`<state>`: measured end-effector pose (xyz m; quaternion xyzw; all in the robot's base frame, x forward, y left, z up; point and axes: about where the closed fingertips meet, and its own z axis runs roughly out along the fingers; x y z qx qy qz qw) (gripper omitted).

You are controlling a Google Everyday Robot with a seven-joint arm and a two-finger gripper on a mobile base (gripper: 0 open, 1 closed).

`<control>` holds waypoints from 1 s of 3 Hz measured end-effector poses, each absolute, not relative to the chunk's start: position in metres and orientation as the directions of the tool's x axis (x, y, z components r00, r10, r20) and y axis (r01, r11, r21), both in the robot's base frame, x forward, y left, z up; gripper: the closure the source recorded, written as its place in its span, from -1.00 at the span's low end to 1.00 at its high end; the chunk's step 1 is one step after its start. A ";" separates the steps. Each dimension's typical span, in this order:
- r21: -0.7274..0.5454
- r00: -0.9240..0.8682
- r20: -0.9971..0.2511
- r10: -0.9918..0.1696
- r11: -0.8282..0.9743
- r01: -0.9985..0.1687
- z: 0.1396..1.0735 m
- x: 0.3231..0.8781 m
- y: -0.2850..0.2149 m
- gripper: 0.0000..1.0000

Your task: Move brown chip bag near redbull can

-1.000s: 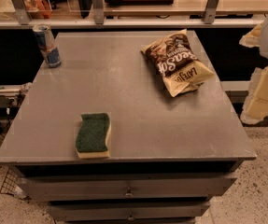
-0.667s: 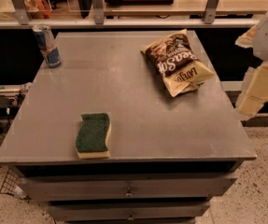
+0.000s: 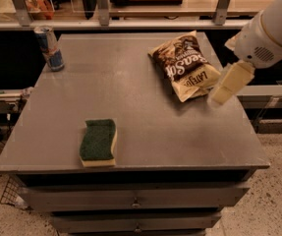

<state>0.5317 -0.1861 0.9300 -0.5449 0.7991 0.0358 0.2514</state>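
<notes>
The brown chip bag [image 3: 185, 64] lies flat at the back right of the grey table [image 3: 130, 127], dark brown part toward the back, cream-yellow part toward the front. The redbull can [image 3: 49, 48] stands upright at the table's back left corner, far from the bag. My gripper [image 3: 228, 84] hangs from the white arm [image 3: 273, 28] at the right, over the table's right side, just right of the bag's lower end and apart from it. It holds nothing that I can see.
A green-and-yellow sponge [image 3: 98, 142] lies near the front left of the table. A railing with metal posts [image 3: 101, 6] runs behind the table. Drawers [image 3: 135, 200] sit below the front edge.
The arm and gripper have moved left from beyond the table's right edge to over the table beside the chip bag. The bag, can and sponge have not moved.
</notes>
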 end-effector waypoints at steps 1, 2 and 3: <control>-0.205 -0.320 -0.569 -0.757 0.508 -0.837 0.921 0.587 -0.165 -1.00; -0.163 -0.346 -0.628 -0.697 0.552 -0.818 0.906 0.610 -0.142 -1.00; -0.127 -0.388 -0.638 -0.665 0.588 -0.799 0.881 0.632 -0.125 -0.62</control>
